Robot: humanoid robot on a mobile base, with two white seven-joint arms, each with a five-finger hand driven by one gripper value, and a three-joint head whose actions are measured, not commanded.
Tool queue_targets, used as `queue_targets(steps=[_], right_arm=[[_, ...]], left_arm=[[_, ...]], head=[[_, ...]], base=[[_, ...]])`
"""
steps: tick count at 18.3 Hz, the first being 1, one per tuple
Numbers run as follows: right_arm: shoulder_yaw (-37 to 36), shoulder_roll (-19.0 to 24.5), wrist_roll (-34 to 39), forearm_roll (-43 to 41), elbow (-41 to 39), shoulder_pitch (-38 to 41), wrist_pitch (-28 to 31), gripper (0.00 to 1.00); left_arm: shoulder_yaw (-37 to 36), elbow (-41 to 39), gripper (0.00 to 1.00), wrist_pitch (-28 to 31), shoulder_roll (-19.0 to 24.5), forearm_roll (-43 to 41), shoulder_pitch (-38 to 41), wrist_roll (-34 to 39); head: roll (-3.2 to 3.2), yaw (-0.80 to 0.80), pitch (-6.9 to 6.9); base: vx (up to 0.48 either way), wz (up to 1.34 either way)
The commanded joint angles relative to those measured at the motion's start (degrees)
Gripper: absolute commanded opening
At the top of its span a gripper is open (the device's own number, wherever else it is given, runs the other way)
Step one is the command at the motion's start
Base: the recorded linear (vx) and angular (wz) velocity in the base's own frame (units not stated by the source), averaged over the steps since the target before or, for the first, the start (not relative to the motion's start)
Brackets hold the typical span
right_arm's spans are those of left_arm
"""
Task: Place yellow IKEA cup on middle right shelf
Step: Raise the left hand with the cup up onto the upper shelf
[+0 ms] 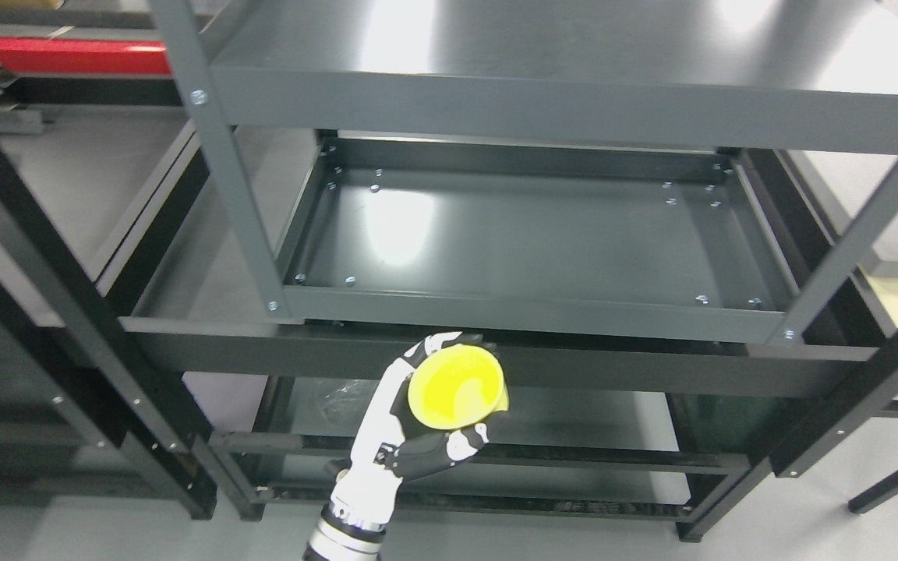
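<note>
While the cup sits gripped below the shelf lip, everything turns on the rise still to be made.

Hand: the left hand (418,421) comes up from the bottom edge, left of the middle; no right arm shows anywhere.

Fingers: clamped on the yellow cup (457,387), the long fingers (437,347) wrapped over its far-left side and the thumb (449,449) pressed under its near side.

Cup position: held in the air in front of the rack, its upper edge overlapping the dark crossbar (652,370) that runs just below the middle shelf (542,249). It is not yet on any shelf.

Cup axis: tipped toward the camera, so the open mouth faces up and near, with the inside showing; the base points away and down, hidden from here.

Key relation: the shelf floor lies up and far from the cup, and the target end lies to the right. The shelf's front lip (527,310) stands between cup and floor.

Judgement: the move will probably need a lift over that lip, a reach inward and rightward, and the cup turned upright before release.

Risk: catching the rim on the lip or crossbar.
</note>
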Motion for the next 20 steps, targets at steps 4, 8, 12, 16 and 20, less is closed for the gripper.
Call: queue_targets(steps=[4, 8, 12, 16, 20], right_arm=[[1.0, -1.0, 0.0, -1.4, 0.0, 0.8, 0.0, 0.99], [1.0, -1.0, 0.0, -1.4, 0.0, 0.8, 0.0, 0.99], [1.0, -1.0, 0.0, -1.4, 0.0, 0.8, 0.0, 0.99], [1.0, -1.0, 0.0, -1.4, 0.0, 0.8, 0.0, 0.99], [1.0, -1.0, 0.0, -1.4, 0.0, 0.8, 0.0, 0.99]], left_arm=[[-7.7, -1.4, 0.01, -3.4, 1.0, 0.0, -15.4, 0.0], [-11.2, -1.4, 0.01, -4.8, 1.0, 0.0, -23.7, 0.0], [-12.6, -1.4, 0.00, -4.9, 1.0, 0.1, -32.3, 0.1], [-12.1, -1.4, 0.00, -1.7, 1.0, 5.9, -41.8, 1.1], [-8.9, -1.2, 0.00, 8.1, 1.0, 11.2, -53.4, 8.6]], head=[[0.00, 0.00, 0.00], [0.00, 0.00, 0.00], [0.00, 0.00, 0.00], [0.00, 0.00, 0.00], [0.00, 0.00, 0.00]], base=[[0.072, -0.13], [0.089, 0.00], [0.106, 0.09], [0.063, 0.05], [0.009, 0.00]])
